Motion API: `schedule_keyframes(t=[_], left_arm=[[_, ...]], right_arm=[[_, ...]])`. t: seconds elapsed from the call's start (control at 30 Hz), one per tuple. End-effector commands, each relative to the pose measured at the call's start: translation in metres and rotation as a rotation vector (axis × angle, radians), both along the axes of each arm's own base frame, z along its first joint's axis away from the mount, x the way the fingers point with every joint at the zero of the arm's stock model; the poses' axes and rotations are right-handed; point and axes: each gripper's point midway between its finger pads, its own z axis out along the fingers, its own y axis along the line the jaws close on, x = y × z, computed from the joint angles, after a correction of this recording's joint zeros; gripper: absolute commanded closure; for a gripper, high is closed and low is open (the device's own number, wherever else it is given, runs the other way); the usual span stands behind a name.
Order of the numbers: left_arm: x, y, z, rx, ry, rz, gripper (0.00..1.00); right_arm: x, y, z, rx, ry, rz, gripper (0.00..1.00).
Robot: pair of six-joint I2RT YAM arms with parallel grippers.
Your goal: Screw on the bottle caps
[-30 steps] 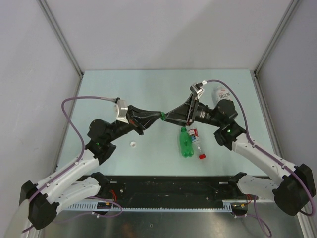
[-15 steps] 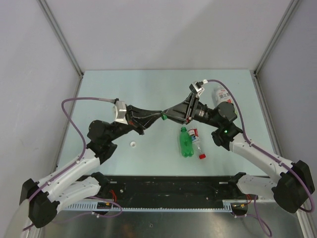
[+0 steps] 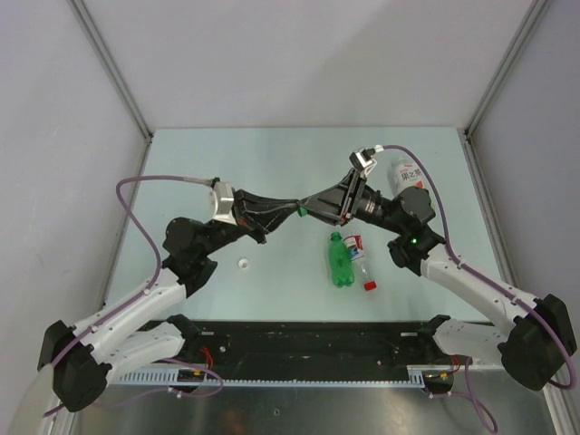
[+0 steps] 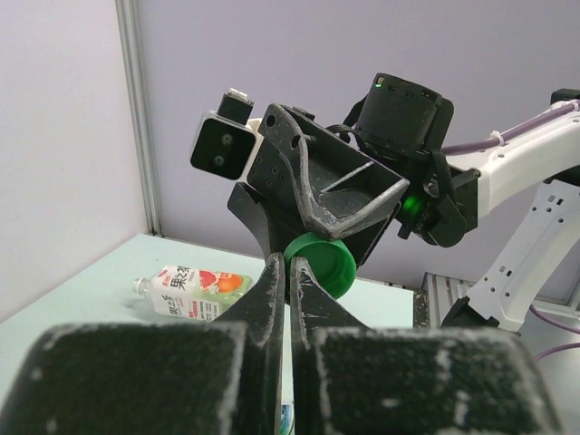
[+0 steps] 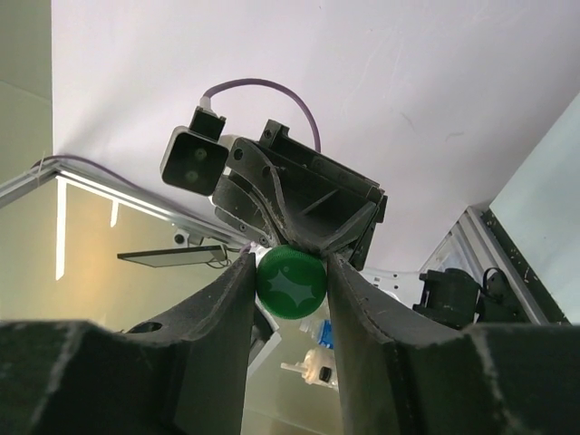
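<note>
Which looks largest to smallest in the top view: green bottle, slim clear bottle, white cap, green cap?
1. green bottle
2. slim clear bottle, similar length but narrower
3. white cap and green cap: both tiny; the green one sits raised, nearer the camera, so no ranking.

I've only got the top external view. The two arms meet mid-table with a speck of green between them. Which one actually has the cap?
Observer: In the right wrist view, the right fingers press against both sides of the green cap.
Operator: And the other side?
Observer: In the left wrist view, the left fingers are closed together with their tips on the cap's rim, so both seem to hold it.
Operator: Which way does the cap face?
Observer: Its closed top faces the right wrist camera.
</note>
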Motion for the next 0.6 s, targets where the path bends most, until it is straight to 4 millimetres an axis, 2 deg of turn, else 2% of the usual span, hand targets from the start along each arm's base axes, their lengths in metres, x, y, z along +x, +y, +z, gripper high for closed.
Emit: schedule_keyframes(t=[0.0,0.1,0.27,0.3,0.4,0.43,0.5,0.57], left_arm=[[0.006,-0.005,0.001,0.018,-0.01,0.009,1.0],[0.008,-0.007,-0.002,0.026,-0.004,0.007,1.0],[0.007,-0.01,-0.006,0.037,0.006,-0.007,1.0],[0.008,-0.009,-0.007,0.037,0.018,-0.003,0.89],[0.017,-0.002,-0.016,0.027,0.092,0.061,0.25],[0.021,0.002,-0.022,0.025,0.129,0.091,0.13],[0.026,0.011,-0.039,0.029,0.241,0.143,0.04],[0.031,0.019,-0.064,0.049,0.381,0.196,0.01]], right_arm=[[-0.023,-0.007,0.025,0.053,-0.114,0.043,0.59],[-0.025,-0.008,0.026,0.057,-0.127,0.052,0.61],[-0.023,-0.01,0.024,0.044,-0.14,0.033,0.75],[-0.02,-0.012,0.023,0.035,-0.139,0.019,0.75],[-0.001,-0.023,0.012,-0.024,-0.131,-0.065,0.77],[0.007,-0.028,0.005,-0.057,-0.122,-0.104,0.78],[0.024,-0.045,-0.008,-0.13,-0.114,-0.203,0.78],[0.04,-0.067,-0.022,-0.213,-0.102,-0.321,0.78]])
